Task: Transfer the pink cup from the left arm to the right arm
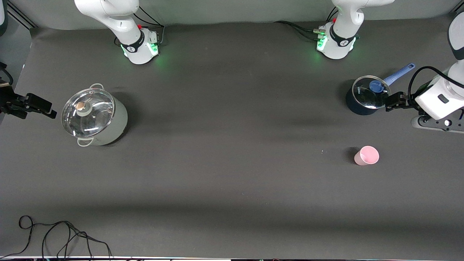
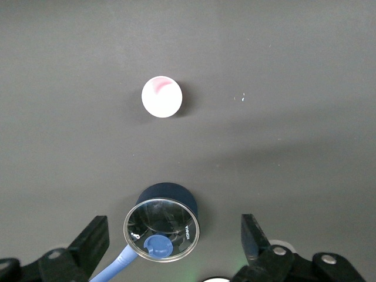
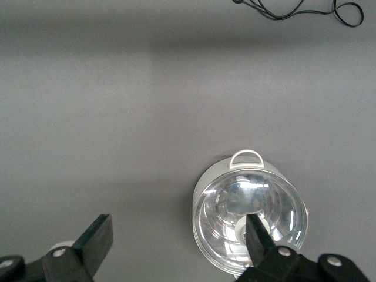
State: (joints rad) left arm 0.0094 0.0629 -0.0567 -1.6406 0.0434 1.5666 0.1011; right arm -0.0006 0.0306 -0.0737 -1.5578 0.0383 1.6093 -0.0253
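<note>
Small pale-pink plastic tumbler, the pink cup (image 1: 367,156) (image 2: 161,97): upright on the dark grey table mat (image 1: 232,174), mouth up, toward the left arm's end of the table. Touched by nothing; bare mat on every side of it. Nearest neighbour: dark blue saucepan (image 1: 364,97) (image 2: 167,220) with glass lid, blue knob and light-blue handle, farther from the front camera than the cup and well apart from it.

Left gripper (image 1: 395,101) (image 2: 175,238): up in the air beside that saucepan, over the mat at the left arm's end, fingers spread wide, holding nothing. In the left wrist view, saucepan between the two black fingers, cup lying past it with open mat between.

Toward the right arm's end: large pale-green stockpot (image 1: 95,117) (image 3: 249,220) with glass lid, round knob and two loop handles, well apart from cup and saucepan. Right gripper (image 1: 36,105) (image 3: 179,238): in the air just beside the stockpot at the table's edge, fingers spread wide, empty.

Between stockpot and cup: a broad stretch of bare mat across the table's middle. Black loose cable (image 1: 61,235) (image 3: 294,9) coiled on the mat near the edge closest to the front camera, at the right arm's end, well away from the cup. Two white arm bases (image 1: 139,45) with green lights along the farthest edge.
</note>
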